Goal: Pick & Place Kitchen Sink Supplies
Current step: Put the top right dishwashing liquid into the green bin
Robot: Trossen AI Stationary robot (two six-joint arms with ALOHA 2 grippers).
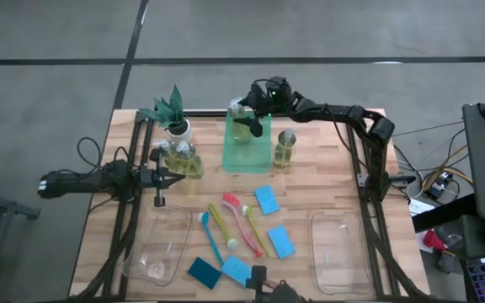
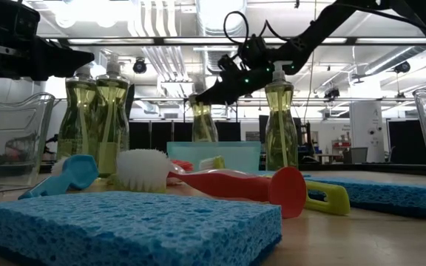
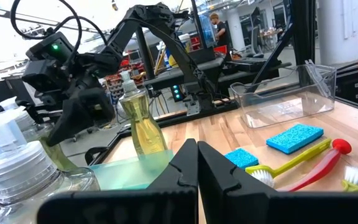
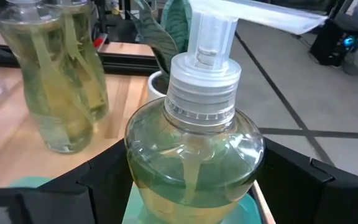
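Four soap bottles are standing toward the far edge of the tabletop, and one of them is sitting on the green tray between the fingers of the right gripper. Its jaws are spread wide on either side of the bottle's body, dark fingers flanking the glass; whether they are actually pressing it I cannot tell. Two more bottles are standing together beside the plant, near the far-left corner, and a fourth is waiting just right of the tray.

None of the loose supplies looks sorted yet, by my judgement. The brushes and sponges are lying scattered in the middle of the tabletop and toward the near edge, and both clear bins, left and right, are sitting empty at the near corners. So most of the job is remaining.

The left gripper is hanging pressed together, holding nothing, close to the two left bottles.

For room: the far edge is crowded around the tray, with the plant and bottles close by, so lifting straight up looks the safest way out. The strip in front of the right bin is lying fairly open, while the centre is cluttered with brush handles.
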